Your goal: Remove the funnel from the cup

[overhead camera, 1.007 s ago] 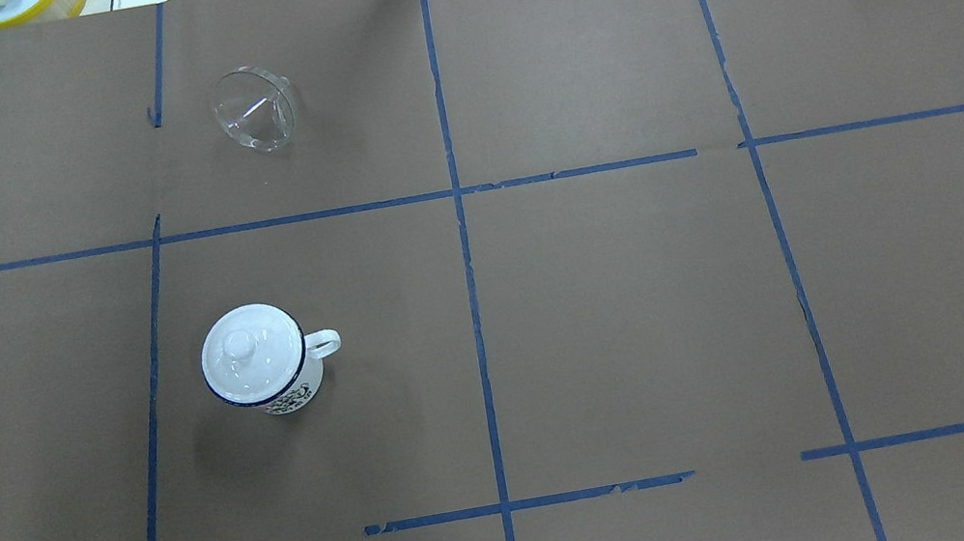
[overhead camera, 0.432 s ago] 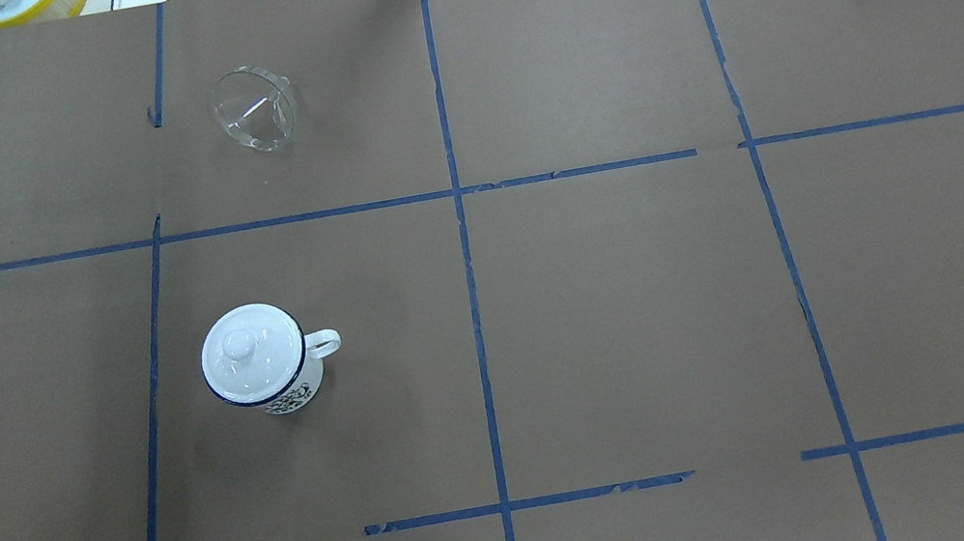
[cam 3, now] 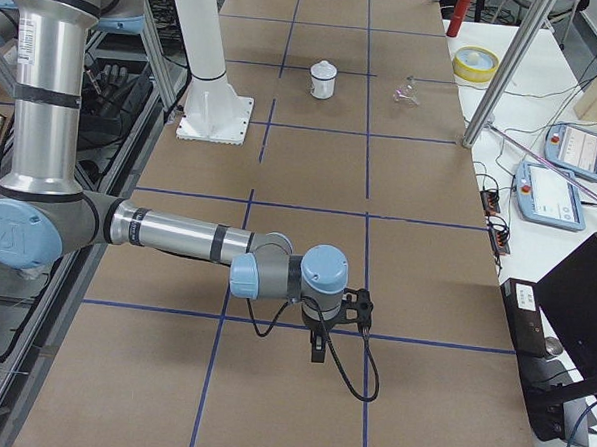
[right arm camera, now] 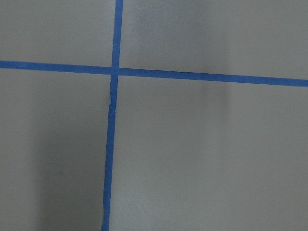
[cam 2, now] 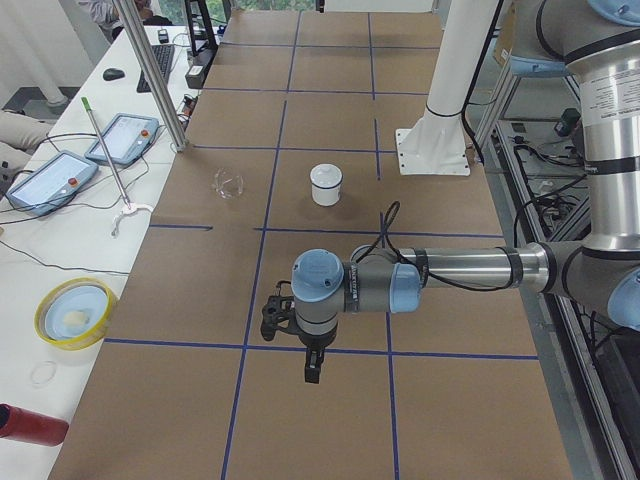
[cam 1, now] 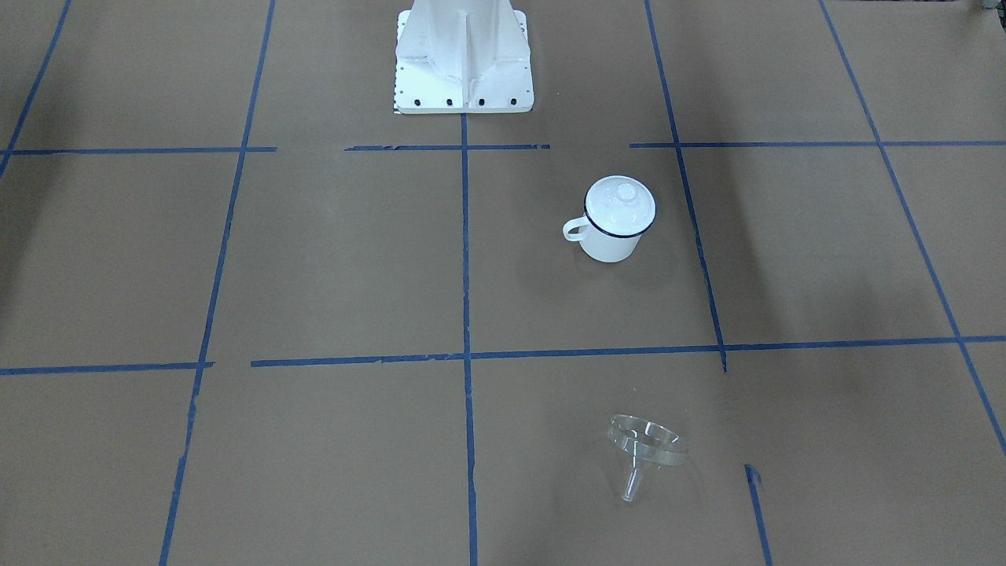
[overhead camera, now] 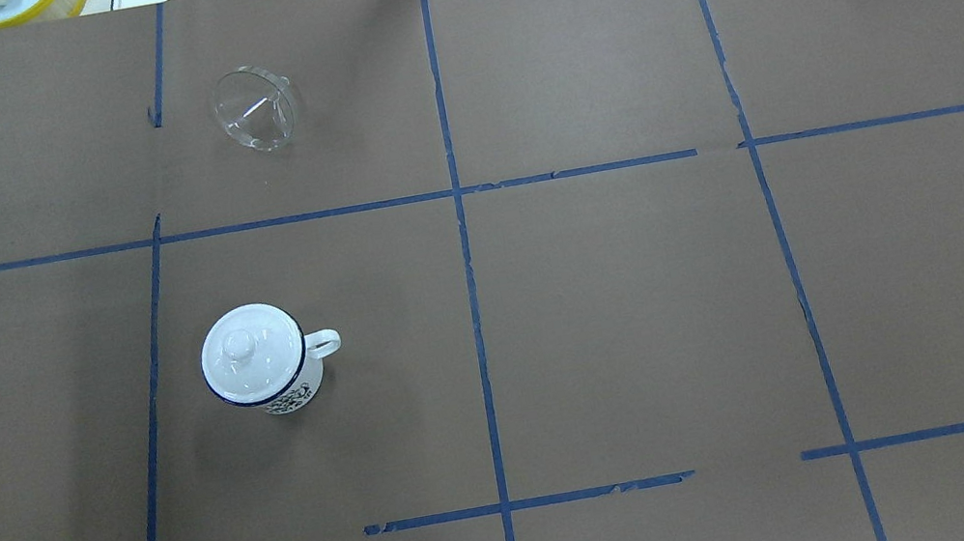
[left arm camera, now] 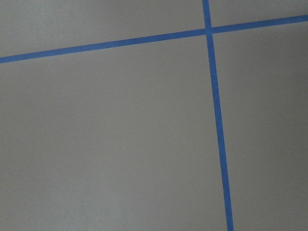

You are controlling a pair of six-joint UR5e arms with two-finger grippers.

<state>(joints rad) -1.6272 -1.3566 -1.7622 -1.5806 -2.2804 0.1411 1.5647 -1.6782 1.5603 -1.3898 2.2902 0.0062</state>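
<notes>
The clear funnel (overhead camera: 255,110) lies tilted on the brown table at the far left, apart from the cup; it also shows in the front view (cam 1: 643,452). The white cup (overhead camera: 299,394) with a dark blue rim stands upright nearer the robot, handle to the right, with a white domed lid (overhead camera: 244,349) on it. It also shows in the front view (cam 1: 609,244). My left gripper (cam 2: 311,372) shows only in the left side view, my right gripper (cam 3: 318,352) only in the right side view. Both hang over bare table far from the cup; I cannot tell if they are open or shut.
The robot's white base (cam 1: 464,71) stands at the table's near middle edge. A yellow bowl (overhead camera: 17,5) sits beyond the far left edge. Control tablets (cam 2: 50,180) and a metal pole (cam 2: 150,70) stand on the operators' side table. Blue tape lines cross the table.
</notes>
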